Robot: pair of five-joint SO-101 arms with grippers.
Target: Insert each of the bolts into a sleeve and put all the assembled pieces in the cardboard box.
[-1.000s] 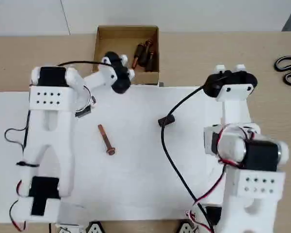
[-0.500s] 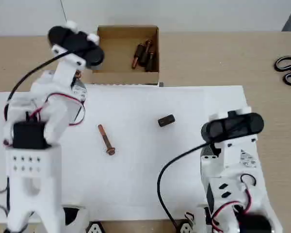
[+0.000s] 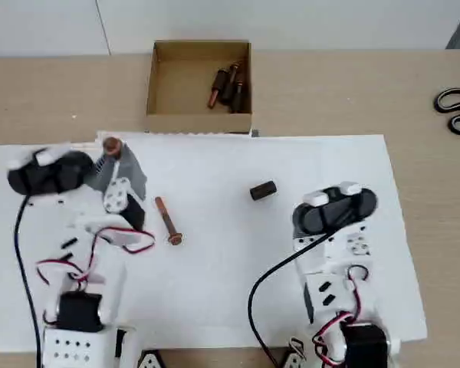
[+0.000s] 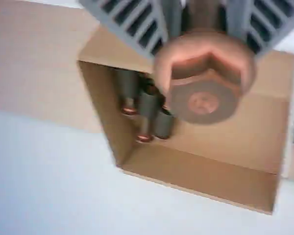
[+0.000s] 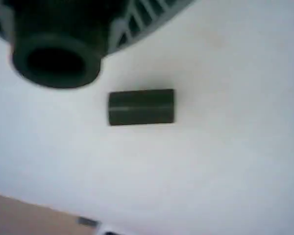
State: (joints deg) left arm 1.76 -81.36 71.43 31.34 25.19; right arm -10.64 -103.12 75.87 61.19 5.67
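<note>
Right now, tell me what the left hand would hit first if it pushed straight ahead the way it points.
Probably the cardboard box: the left hand, shut on a bolt, faces its opening, though depth is unclear.
</note>
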